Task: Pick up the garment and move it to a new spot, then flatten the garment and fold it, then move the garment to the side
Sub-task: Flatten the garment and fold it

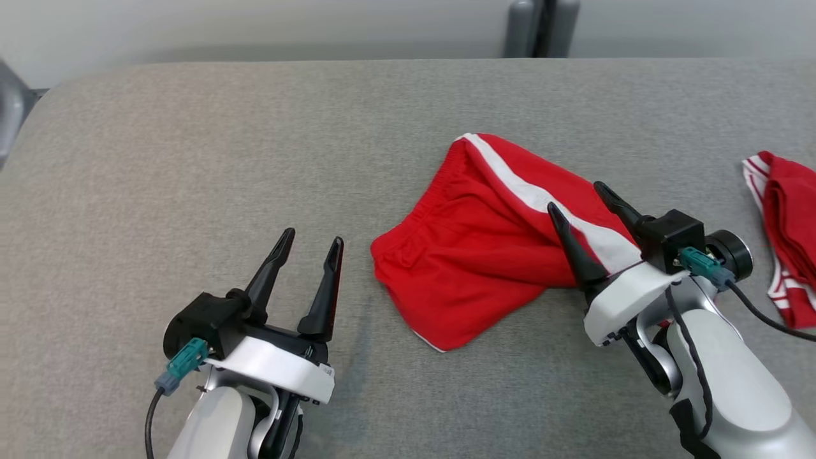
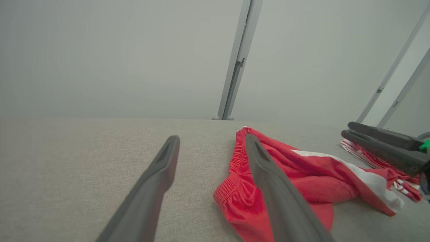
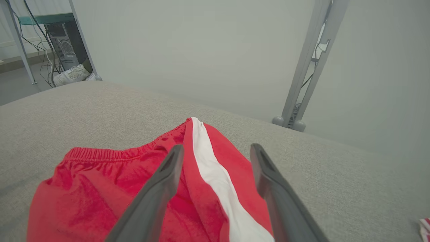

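Note:
The garment [image 1: 484, 242] is a pair of red shorts with a white side stripe, lying rumpled on the grey table [image 1: 191, 140], waistband toward the left. My right gripper [image 1: 577, 196] hovers open over the shorts' right end, nothing between its fingers; its wrist view shows the stripe of the garment [image 3: 215, 178] running between the two fingers. My left gripper [image 1: 312, 239] stands open over bare table to the left of the shorts. In the left wrist view the garment [image 2: 302, 178] lies just right of my left gripper [image 2: 211, 139], and the right gripper's fingers [image 2: 383, 148] show at the far right.
A second red and white cloth [image 1: 784, 229] lies bunched at the table's right edge. A grey post [image 1: 542, 29] stands behind the table's far edge. Past the table's far left corner are a shoe [image 3: 70, 75] and a computer case on the floor.

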### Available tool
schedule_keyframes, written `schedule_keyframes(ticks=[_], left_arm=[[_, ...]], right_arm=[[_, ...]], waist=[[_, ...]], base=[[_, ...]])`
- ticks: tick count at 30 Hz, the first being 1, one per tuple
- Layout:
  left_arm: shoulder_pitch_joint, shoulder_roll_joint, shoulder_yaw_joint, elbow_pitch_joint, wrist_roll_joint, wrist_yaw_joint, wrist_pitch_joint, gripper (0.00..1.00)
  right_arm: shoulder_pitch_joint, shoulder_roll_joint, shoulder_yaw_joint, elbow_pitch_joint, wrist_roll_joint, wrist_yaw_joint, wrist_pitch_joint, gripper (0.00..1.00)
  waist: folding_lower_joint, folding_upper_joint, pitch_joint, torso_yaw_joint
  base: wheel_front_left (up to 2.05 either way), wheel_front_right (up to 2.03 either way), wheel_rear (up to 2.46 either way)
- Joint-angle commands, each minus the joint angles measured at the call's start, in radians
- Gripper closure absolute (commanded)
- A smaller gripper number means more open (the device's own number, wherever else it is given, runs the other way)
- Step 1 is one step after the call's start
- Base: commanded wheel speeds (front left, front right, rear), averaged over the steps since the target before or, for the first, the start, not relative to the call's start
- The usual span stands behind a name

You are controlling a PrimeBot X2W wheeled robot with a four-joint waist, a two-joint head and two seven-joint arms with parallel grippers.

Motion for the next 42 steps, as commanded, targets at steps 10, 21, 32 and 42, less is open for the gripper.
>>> schedule_keyframes(ticks=[10,21,32,42], left_arm=[[0.011,0.004,-0.017,-0.011,-0.018,0.014,-0.004,0.0],[0.001,0.004,-0.031,-0.017,-0.041,0.02,-0.004,0.0],[-0.009,0.004,-0.067,-0.028,-0.067,0.027,-0.004,0.0],[-0.009,0.003,-0.081,-0.033,-0.077,0.04,-0.004,0.0]], right_arm=[[-0.084,-0.046,0.02,0.215,-0.024,0.0,0.091,0.0],[-0.202,-0.098,-0.004,0.291,-0.057,0.0,0.062,1.0],[-0.447,-0.169,-0.015,0.317,-0.129,0.0,-0.016,1.0],[-0.502,-0.104,0.011,0.499,-0.089,-0.001,-0.067,0.0]], waist=[[0.0,0.0,0.03,0.102],[0.0,0.0,0.05,0.165],[0.0,0.0,0.077,0.241],[0.0,0.0,0.089,0.261]], base=[[0.0,0.0,0.0],[0.0,0.0,0.0],[0.0,0.0,0.0],[0.0,0.0,0.0]])
